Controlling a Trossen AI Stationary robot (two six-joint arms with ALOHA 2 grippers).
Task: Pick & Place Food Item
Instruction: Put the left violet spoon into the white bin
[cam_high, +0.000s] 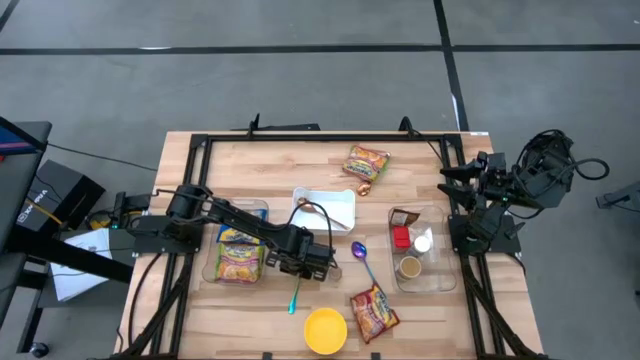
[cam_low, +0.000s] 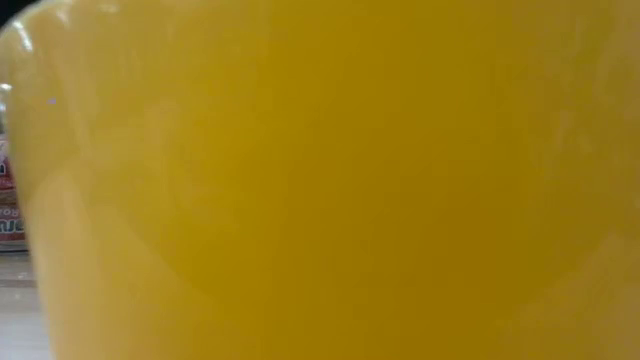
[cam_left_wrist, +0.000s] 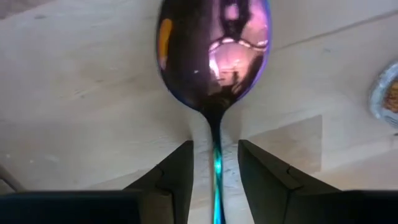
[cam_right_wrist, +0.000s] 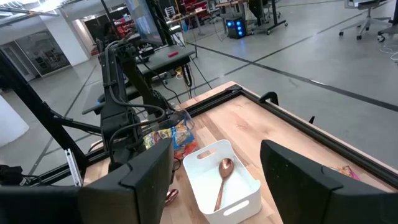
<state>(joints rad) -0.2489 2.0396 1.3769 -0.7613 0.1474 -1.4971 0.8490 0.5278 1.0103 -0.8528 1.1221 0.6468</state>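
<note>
The left tool (cam_high: 322, 262) reaches low over the middle of the pale wooden table (cam_high: 280, 160), and its two dark fingers (cam_left_wrist: 177, 180) stand a little apart on either side of the thin stem of a shiny iridescent purple-and-teal metal spoon (cam_left_wrist: 214, 59); in the left wrist view a narrow gap shows on each side of the stem, so the fingers flank it without clearly pressing it. From above, another spoon's bowl (cam_high: 359, 250) lies just right of the left tool. A white rectangular plastic bin (cam_high: 325, 208) sits just behind the tool with a copper-coloured spoon (cam_right_wrist: 222, 177) lying inside it. A clear plastic tray (cam_high: 237, 255) on the left holds bright noodle packets; a second clear tray (cam_high: 420, 258) on the right holds small cups and a red item. One orange snack packet (cam_high: 366, 162) lies near the far edge, another (cam_high: 374, 311) near the front beside a round yellow bowl (cam_high: 325, 330), which fills the low view. The right tool (cam_right_wrist: 214, 177) hangs off the table's right side, fingers wide apart and empty.
</note>
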